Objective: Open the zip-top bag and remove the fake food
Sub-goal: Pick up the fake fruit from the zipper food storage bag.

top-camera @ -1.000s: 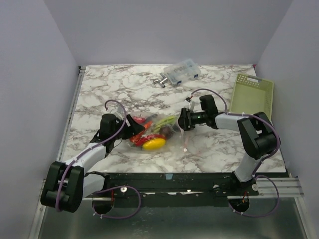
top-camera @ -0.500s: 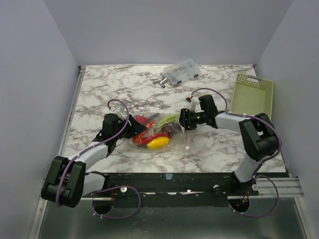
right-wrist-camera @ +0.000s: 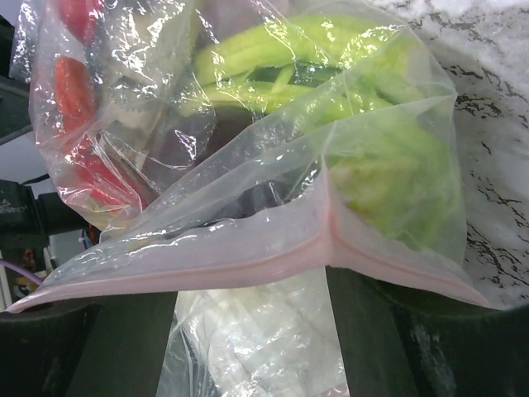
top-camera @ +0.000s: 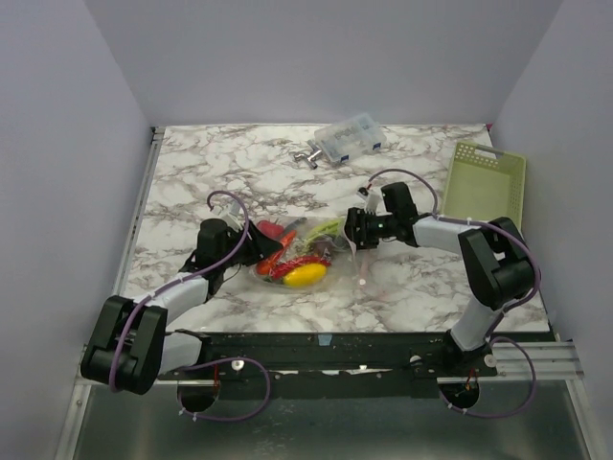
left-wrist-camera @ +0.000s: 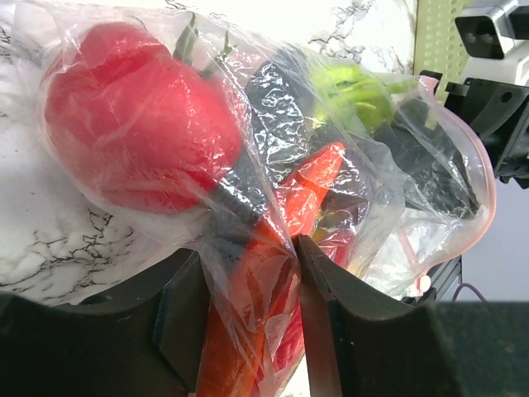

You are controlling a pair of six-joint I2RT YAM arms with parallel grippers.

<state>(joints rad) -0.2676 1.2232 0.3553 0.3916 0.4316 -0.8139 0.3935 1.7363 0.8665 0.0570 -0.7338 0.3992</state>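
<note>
The zip-top bag (top-camera: 301, 255) lies near the middle of the marble surface (top-camera: 192, 172), just toward the near edge, its long axis running left to right between my two arms. The fake food is packed inside: a yellow lemon (top-camera: 304, 277) on the near side, a big red piece (left-wrist-camera: 136, 124) at the left end, and a green stalk (right-wrist-camera: 331, 58) toward the right. The pink zipper strip (right-wrist-camera: 248, 252) is at the right end, so the right gripper (right-wrist-camera: 248, 331) is the nearer one to the opening. The strip lies across its spread jaws with loose film hanging between them, and they are not pinching it yet. The left gripper (left-wrist-camera: 248, 281) has its jaws clenched on the bag's left end, with crumpled film and an orange piece caught between them. I judge the next pull must run rightward along that axis.
</note>
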